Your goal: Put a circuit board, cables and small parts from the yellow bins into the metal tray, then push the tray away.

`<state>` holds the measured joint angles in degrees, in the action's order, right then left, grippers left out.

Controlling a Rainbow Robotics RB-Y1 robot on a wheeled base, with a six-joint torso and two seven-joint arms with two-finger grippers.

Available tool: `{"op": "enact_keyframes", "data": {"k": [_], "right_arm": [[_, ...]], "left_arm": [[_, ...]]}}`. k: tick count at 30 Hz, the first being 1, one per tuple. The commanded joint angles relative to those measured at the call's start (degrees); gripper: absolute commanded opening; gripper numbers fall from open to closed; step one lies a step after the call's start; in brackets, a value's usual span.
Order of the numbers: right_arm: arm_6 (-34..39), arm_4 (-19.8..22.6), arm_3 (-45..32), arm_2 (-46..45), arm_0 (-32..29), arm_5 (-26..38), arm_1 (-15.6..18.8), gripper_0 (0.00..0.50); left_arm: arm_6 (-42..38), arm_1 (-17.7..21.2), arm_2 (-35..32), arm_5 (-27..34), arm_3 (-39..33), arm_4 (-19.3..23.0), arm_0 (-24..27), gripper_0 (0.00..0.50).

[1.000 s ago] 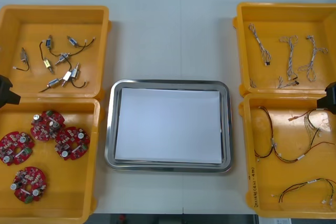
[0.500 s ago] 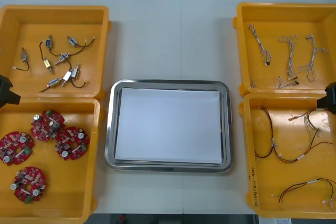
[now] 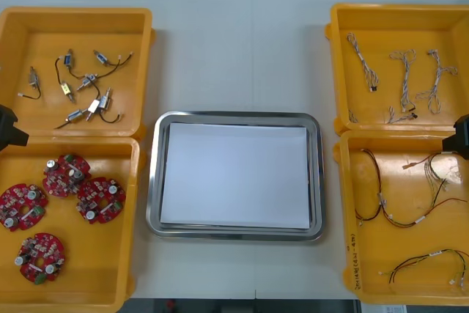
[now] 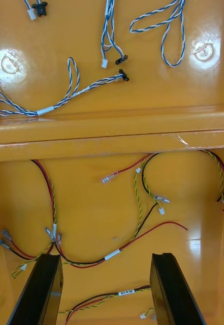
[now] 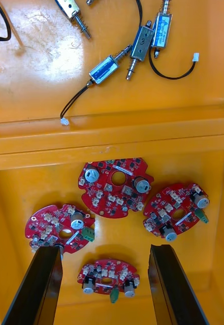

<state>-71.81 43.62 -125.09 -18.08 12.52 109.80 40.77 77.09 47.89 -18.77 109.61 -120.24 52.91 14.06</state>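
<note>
Both grippers hang open above the worktop's side bins, holding nothing.

The left gripper (image 5: 104, 249) spreads its flat black fingers (image 5: 40, 284) wide over four round red circuit boards (image 5: 116, 187) studded with small components, one board lying between the fingertips. Past a glossy ridge lie box-shaped small metal parts (image 5: 102, 69) with thin black leads. The right gripper (image 4: 105, 255) is just as wide over looping red, black and yellow cables (image 4: 137, 203), with twisted blue and white cables (image 4: 66, 96) beyond the ridge. Between the yellow bins (image 3: 143, 71), the shiny round-cornered metal tray (image 3: 153, 181), white inside, sits on the pale worktop (image 3: 234, 49).
</note>
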Motion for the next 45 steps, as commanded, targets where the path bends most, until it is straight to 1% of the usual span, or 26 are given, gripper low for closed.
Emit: {"op": "enact_keyframes", "data": {"k": [1, 45], "right_arm": [[0.0, -0.3, -1.7, 0.8, -0.7, 0.2, -0.6, 0.5], [0.0, -0.3, -1.7, 0.8, -0.7, 0.2, -0.6, 0.5]], "left_arm": [[-3.6, -0.4, 0.5, 0.4, -1.6, -0.5, 1.6, 0.5], [-3.6, -0.4, 0.5, 0.4, -1.6, -0.5, 1.6, 0.5]]}}
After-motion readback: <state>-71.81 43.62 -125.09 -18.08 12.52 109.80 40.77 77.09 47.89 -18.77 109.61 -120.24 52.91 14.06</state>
